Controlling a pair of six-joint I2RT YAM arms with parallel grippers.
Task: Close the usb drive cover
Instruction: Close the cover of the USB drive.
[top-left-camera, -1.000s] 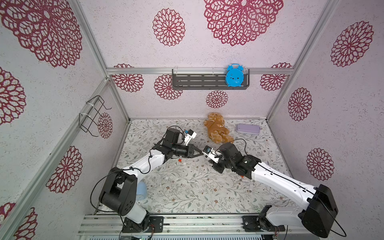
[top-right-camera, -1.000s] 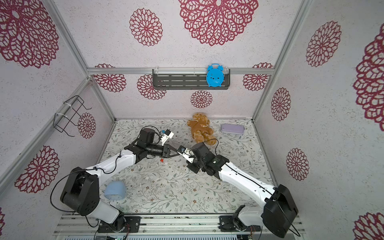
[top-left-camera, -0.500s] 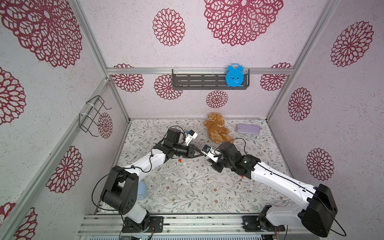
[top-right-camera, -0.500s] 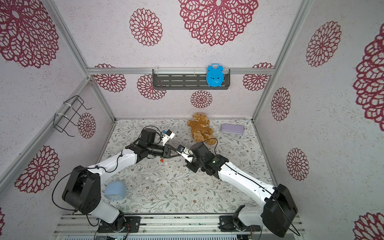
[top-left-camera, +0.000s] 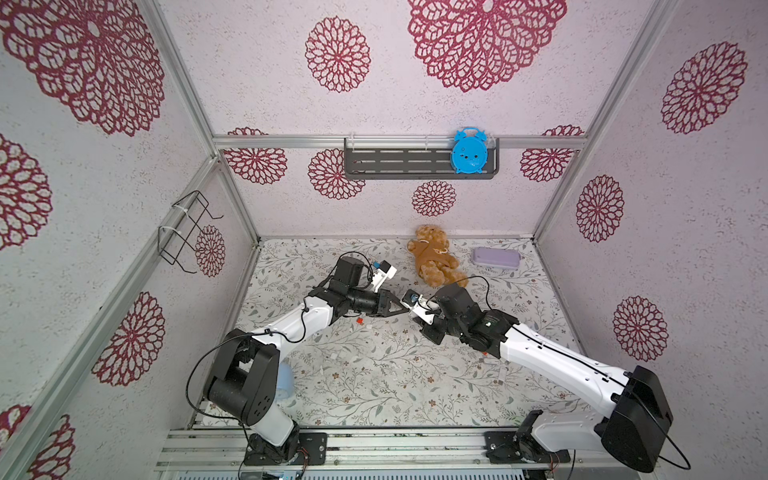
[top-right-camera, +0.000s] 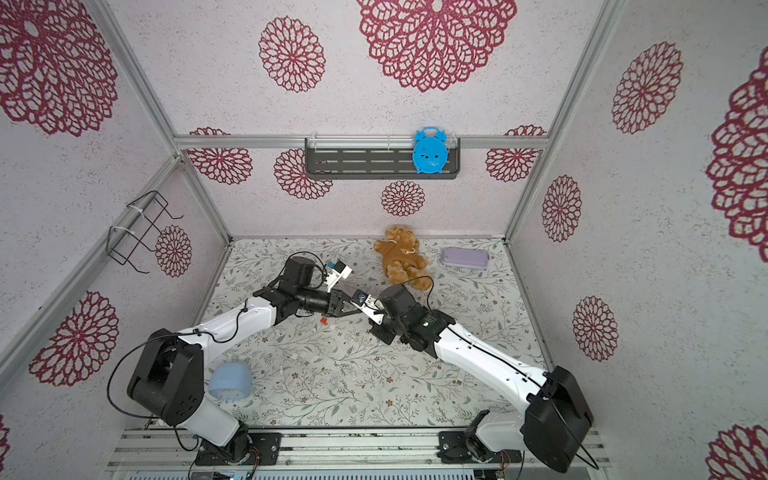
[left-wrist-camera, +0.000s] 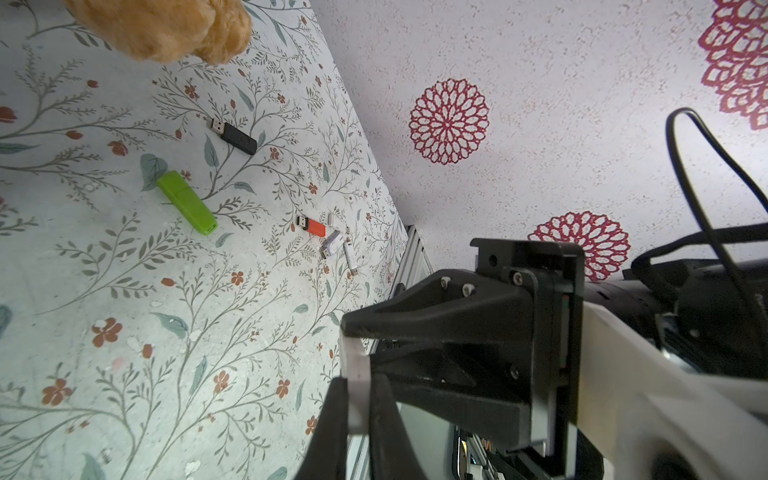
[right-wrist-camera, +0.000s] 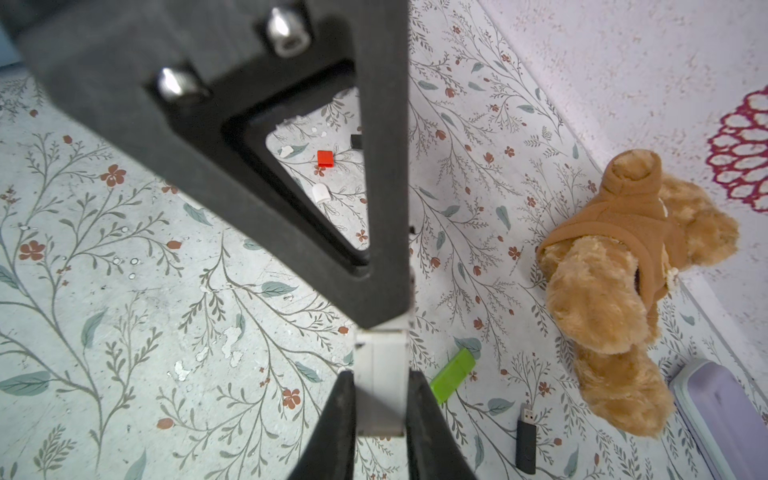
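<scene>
Closer together than a second ago, the two grippers have shut the small gap between them, each easing toward the other.

Seen from the front rail, a pale blue cup (top-right-camera: 230, 380) lies at 8 o'clock, out of the way. The left gripper (left-wrist-camera: 357, 380) reaches in from 9 o'clock, its jaws pinched on a small white cover (left-wrist-camera: 357, 357). That this piece is the cover and not the body is my guess. A loose red cap (top-left-camera: 360, 321) sits on the table (top-left-camera: 374, 374) under that arm.

Just past centre toward 12 o'clock the tips meet in the air. The right gripper (right-wrist-camera: 380, 376), coming from 4 o'clock, has its jaws clamped on the white usb drive (right-wrist-camera: 379, 353). In the right wrist view the drive's free end touches the left fingertip (right-wrist-camera: 382, 320). The join is hidden behind black fingers, so I cannot tell whether the cover is on.

A teddy bear (top-left-camera: 434, 257) lies at 1 o'clock, with a green drive (right-wrist-camera: 453, 376) and a black drive (right-wrist-camera: 525, 436) beside it. A lilac case (top-left-camera: 496, 257) is at 2 o'clock.

Both grips are shallow pinches on smooth plastic. If the two pieces meet off-axis, a push could twist one in its jaws, jam the cover crooked or bend the plug. Finger meeting finger could also stop the cover short of home. A dropped piece would land among similar spare drives and caps.
</scene>
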